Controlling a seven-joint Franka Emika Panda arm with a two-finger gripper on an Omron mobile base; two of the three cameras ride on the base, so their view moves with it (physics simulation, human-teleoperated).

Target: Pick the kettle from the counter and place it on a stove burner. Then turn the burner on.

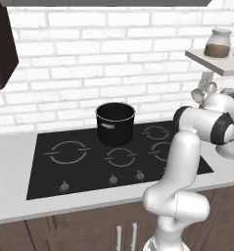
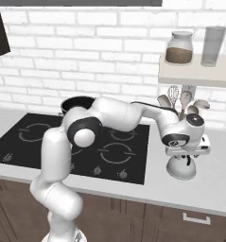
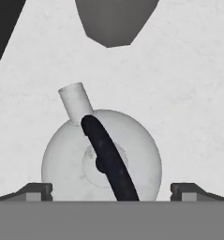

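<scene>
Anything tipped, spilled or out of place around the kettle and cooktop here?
Nothing stands out. The kettle sits upright on the counter, with the open gripper directly above it. The black pot stands upright at the back of the cooktop.

a kitchen: black cooktop [image 1: 89, 162] set in a counter [image 1: 11, 196], white brick wall [image 1: 89, 59] behind.

white kettle [image 3: 101, 154], black pot [image 1: 115, 123], grey-ringed black cooktop [image 1: 89, 162]

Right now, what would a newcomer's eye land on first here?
The white arm stretched right over the counter, its open hand hanging directly above the small kettle. Next, the tall black pot standing at the back of the black cooktop, near the brick wall.
</scene>
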